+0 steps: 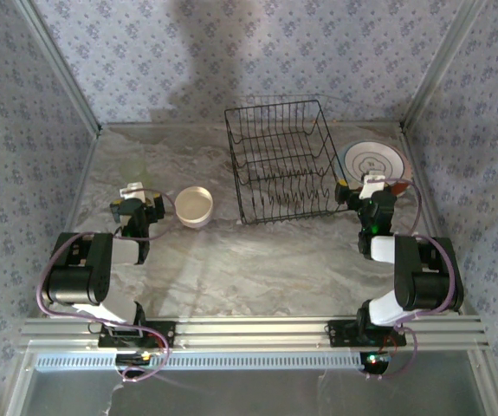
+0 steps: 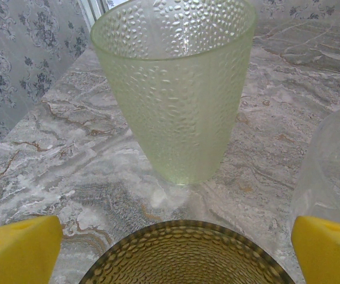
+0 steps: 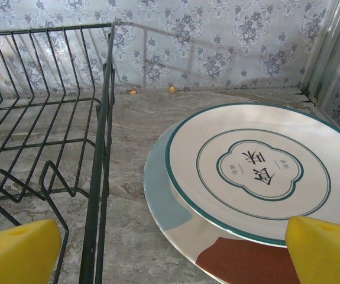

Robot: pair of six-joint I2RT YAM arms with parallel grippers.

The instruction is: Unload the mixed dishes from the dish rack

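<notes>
L jaws: wide open, holding nothing, w/ a yellow pad (image 2: 16, 251) on each side. Right under them is the olive-brown cup (image 2: 184, 260), mouth up. Just past it stands a pale green bumpy glass (image 2: 175, 89), upright, wide end on top, & a clear glass (image 2: 335, 160) is beside it. The cups are grouped here, I think, so none gets knocked over. A cream bowl (image 1: 195, 208) sits on the desk (image 1: 257, 260) btw this arm & the rack, mouth up.

R jaws: wide open too, nothing in them. In front of them 2 plates lie flat, faces up: a white plate w/ green rings (image 3: 258, 171) on top of a colour-block plate (image 3: 164, 207). Flat & stacked prob. so they can't roll.

The dish rack (image 1: 279, 160) sits on its base mid-desk, just left of the plates & reaching farthest back, open side up, prongs pointing up. Its long side seems to run away from the arms, turned a bit. It looks bare, so the job looks about done.
</notes>
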